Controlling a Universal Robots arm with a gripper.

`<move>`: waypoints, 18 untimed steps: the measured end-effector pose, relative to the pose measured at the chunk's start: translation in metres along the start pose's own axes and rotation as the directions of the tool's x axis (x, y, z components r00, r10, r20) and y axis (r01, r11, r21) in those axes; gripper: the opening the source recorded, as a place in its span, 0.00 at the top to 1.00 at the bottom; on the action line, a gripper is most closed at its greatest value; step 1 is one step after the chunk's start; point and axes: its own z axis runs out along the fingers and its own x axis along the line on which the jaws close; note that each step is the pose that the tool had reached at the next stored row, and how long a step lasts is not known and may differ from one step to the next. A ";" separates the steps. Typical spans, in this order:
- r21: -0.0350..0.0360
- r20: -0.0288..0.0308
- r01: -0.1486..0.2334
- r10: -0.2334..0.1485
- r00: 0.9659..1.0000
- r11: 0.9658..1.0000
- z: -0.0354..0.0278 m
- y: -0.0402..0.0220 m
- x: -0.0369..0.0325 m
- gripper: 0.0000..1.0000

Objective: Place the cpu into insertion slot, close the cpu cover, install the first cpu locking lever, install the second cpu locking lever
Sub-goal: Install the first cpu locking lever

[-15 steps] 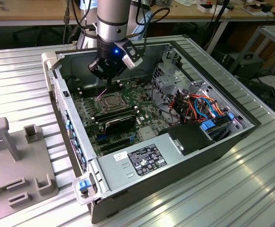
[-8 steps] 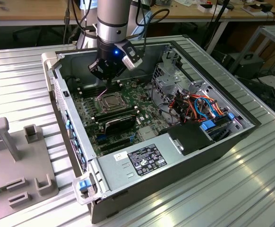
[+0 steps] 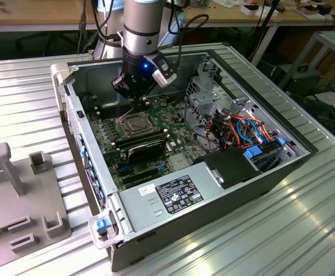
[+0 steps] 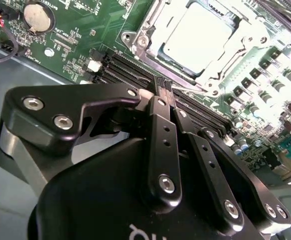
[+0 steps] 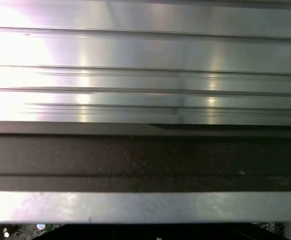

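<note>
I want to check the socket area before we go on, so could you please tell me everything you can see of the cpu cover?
The cpu cover is a thin, shiny silver metal frame with a square central opening. In the second wrist view it lies flat over the slot, framing the cpu, whose grey top shows through the opening. It sits on the green motherboard, beside black memory slots. The gripper, its fingers together, hangs close by, not touching it.

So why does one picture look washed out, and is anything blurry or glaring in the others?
In the first wrist view, light glares off ribbed metal, bleaching one side white. In the second wrist view, the near end effector looks soft, while the cpu shines pale. In the exterior view, a blue light glows on the arm.
</note>
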 end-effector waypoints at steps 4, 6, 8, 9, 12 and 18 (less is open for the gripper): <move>-0.001 0.000 0.001 -0.001 1.000 1.000 0.0045 -0.0001 -0.0004 0.89; -0.001 0.000 0.000 0.000 1.000 1.000 0.0075 -0.0001 -0.0016 0.89; -0.001 -0.001 0.000 0.000 1.000 1.000 0.0123 -0.0002 -0.0041 0.89; -0.001 -0.001 0.000 0.000 1.000 1.000 0.0144 -0.0003 -0.0051 0.89; -0.001 -0.001 0.000 0.000 1.000 1.000 0.0181 -0.0003 -0.0063 0.89; -0.001 -0.001 0.000 0.000 1.000 1.000 0.0227 -0.0004 -0.0068 0.89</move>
